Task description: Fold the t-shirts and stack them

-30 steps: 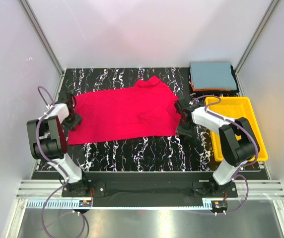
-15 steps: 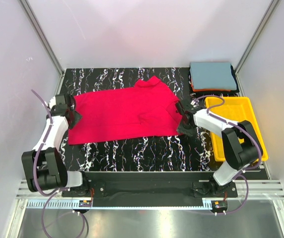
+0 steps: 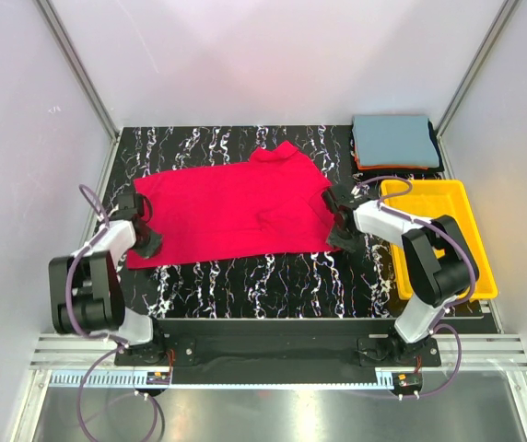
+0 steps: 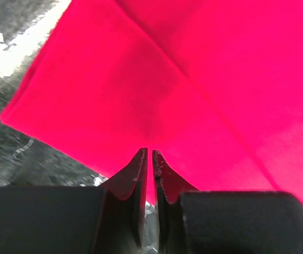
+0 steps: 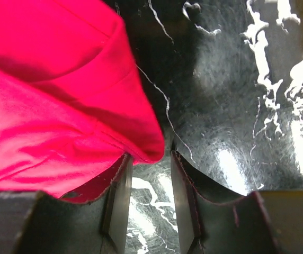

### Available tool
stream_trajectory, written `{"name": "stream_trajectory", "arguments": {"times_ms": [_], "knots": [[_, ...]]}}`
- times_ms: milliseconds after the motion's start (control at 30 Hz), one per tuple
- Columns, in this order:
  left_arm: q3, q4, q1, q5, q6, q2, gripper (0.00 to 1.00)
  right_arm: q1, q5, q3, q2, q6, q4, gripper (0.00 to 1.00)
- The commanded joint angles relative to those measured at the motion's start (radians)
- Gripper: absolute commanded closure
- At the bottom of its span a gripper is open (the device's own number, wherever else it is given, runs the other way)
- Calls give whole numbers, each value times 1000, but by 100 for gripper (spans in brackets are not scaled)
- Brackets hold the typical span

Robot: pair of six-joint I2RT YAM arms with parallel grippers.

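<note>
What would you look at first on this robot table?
The big red t-shirt jumps out first, spread flat across the middle of the black marbled table. The left gripper is open at the shirt's left edge, and the right gripper stands open at its right sleeve. At the right sits a yellow tray, with a stack of folded shirts behind it in the far corner.
</note>
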Motion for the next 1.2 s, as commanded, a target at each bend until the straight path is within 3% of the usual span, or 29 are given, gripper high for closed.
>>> {"name": "stream_trajectory", "arguments": {"times_ms": [0, 300, 633, 733, 767, 867, 1000, 1167], "knots": [[31, 12, -2, -109, 29, 76, 88, -3, 114, 17, 29, -10, 17, 59], [46, -43, -2, -166, -2, 96, 87, -7, 139, -29, -31, -1, -22, 60], [151, -80, -3, -86, 11, -145, 68, -7, 4, 93, -157, -74, -46, 57], [171, 31, -3, 134, 73, -143, 65, -6, -28, 191, -105, -77, -48, 59], [166, 90, -6, 363, 143, -122, 62, -7, -44, 220, -83, -93, -46, 59], [137, 309, -74, 634, 190, -90, 47, -7, -60, 335, 19, -154, -45, 57], [212, 340, -314, 618, 290, -13, 42, -7, -156, 408, 130, -411, 75, 57], [313, 354, -451, 577, 343, 157, 40, -63, -423, 472, 205, -620, 136, 58]]}}
